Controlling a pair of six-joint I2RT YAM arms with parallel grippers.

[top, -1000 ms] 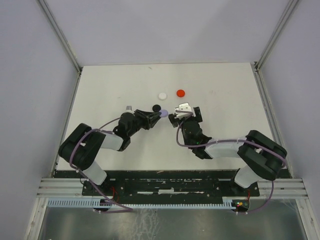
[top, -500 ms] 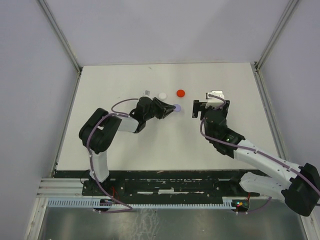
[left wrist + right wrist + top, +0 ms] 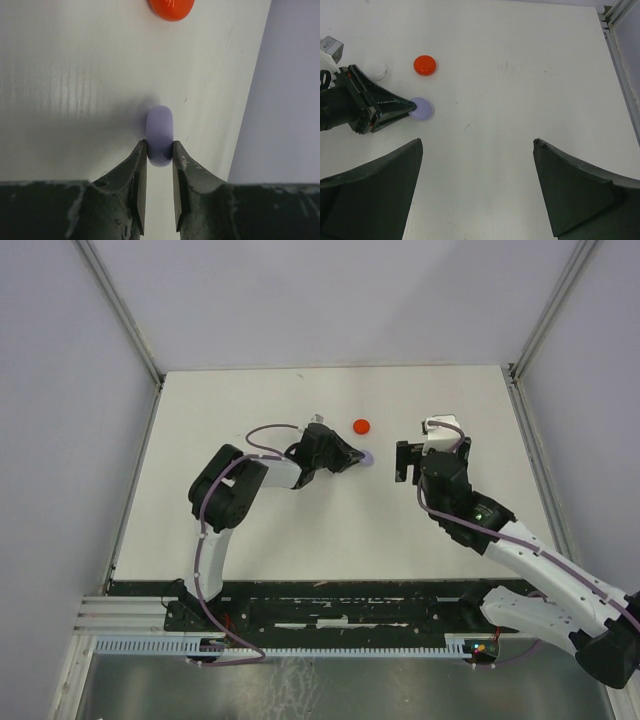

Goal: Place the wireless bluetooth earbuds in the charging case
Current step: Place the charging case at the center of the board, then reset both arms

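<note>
In left end effector (image 3: 160, 146): lavender case (image 3: 160, 127)

Left arm (image 3: 225, 490): folded at the elbow, forearm low and stretched out to the right of its base.
Left gripper (image 3: 159, 146): fingers drawn close, tips pinching a lavender disc (image 3: 160, 131) edge-on, one on each side.
Right arm (image 3: 520, 550): extended forward and leftward from its base, wrist raised.
Right gripper (image 3: 476, 145): jaws spread wide, nothing between them; facing the left gripper's tips, which sit ahead and to its left.
</note>
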